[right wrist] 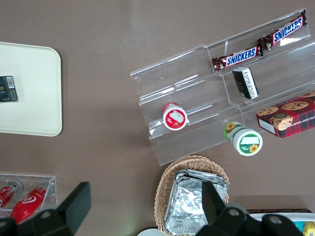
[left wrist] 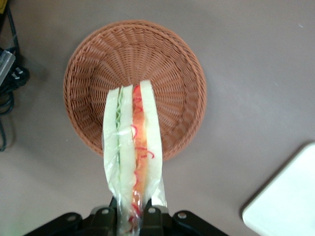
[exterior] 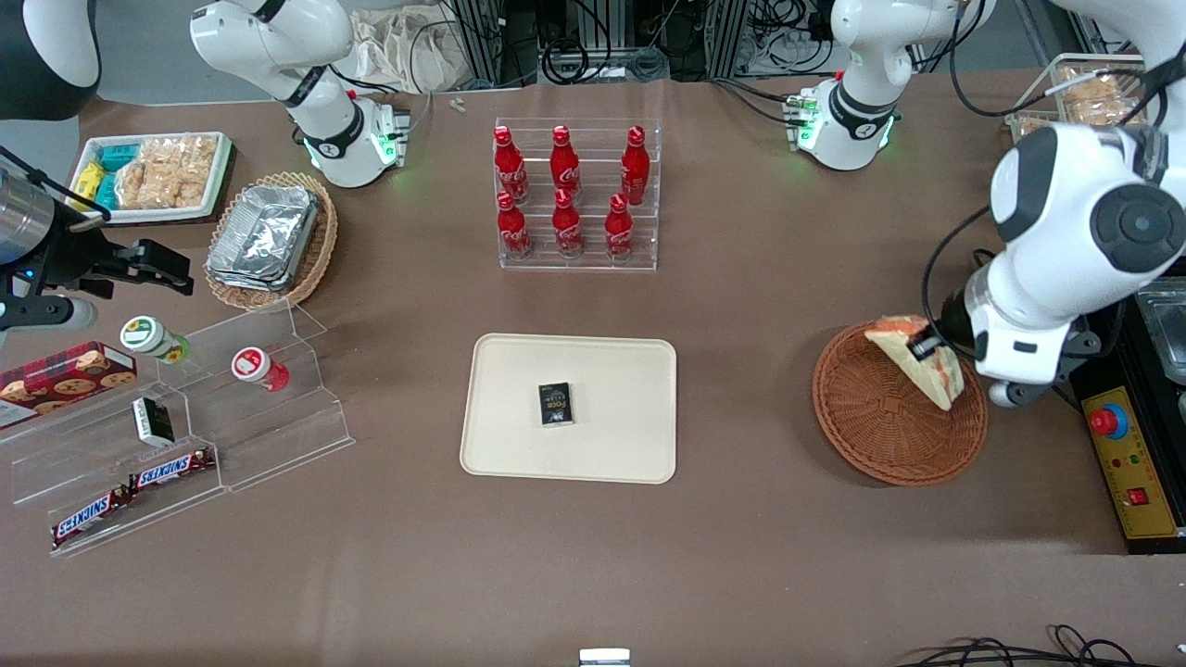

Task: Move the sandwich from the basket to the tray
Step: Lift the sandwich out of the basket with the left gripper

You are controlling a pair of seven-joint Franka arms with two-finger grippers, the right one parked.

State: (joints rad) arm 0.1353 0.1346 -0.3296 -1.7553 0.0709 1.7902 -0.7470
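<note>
The sandwich [exterior: 920, 365] [left wrist: 132, 147], a wrapped wedge of white bread with red-orange and pale green layers, hangs in the air above the reddish-brown wicker basket [exterior: 880, 421] [left wrist: 93, 69]. My left gripper [exterior: 929, 346] [left wrist: 131, 216] is shut on its narrow end, one finger on each side of the wrapper. The basket below holds nothing else. The cream tray [exterior: 519, 435] [left wrist: 290, 206] [right wrist: 29, 98] lies at the table's middle, toward the parked arm's end from the basket, with a small black box [exterior: 555, 405] [right wrist: 7, 89] on it.
A clear rack of red bottles [exterior: 576, 195] stands farther from the front camera than the tray. A control box with a red button [exterior: 1126, 454] sits beside the basket at the table's edge. Clear shelves of snacks [exterior: 167, 445] and a tan basket of foil containers [exterior: 269, 241] lie toward the parked arm's end.
</note>
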